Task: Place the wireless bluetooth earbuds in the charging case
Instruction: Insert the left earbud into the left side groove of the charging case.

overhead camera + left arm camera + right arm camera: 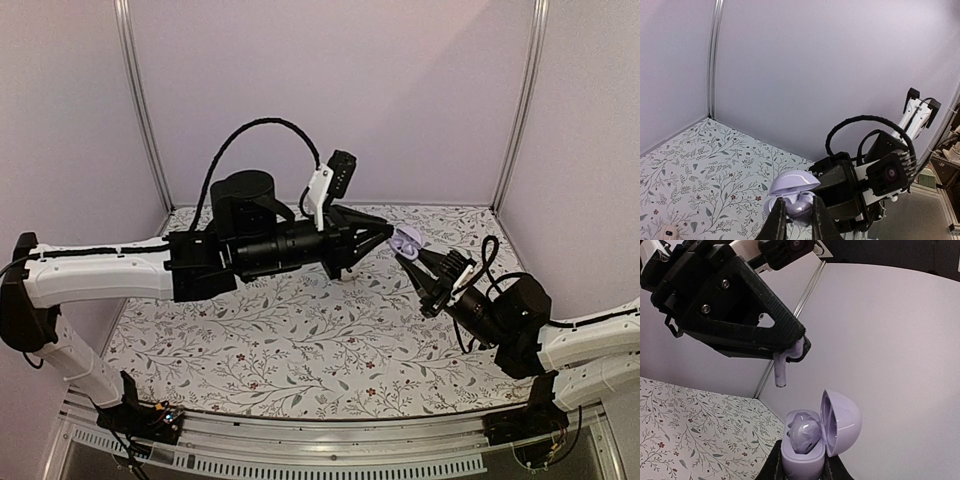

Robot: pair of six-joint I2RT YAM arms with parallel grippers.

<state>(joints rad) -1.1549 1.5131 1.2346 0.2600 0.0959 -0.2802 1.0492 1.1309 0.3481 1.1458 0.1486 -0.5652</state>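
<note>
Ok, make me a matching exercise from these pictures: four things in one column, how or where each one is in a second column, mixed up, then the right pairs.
Things
1. left claw
2. right claw
3. case lid
4. second earbud

States
A. sitting inside the charging case
B. swung open
C. shut on an earbud, stem pointing down
D. shut on the base of the charging case

Pairs: 1-C, 2-D, 3-B, 4-A
</note>
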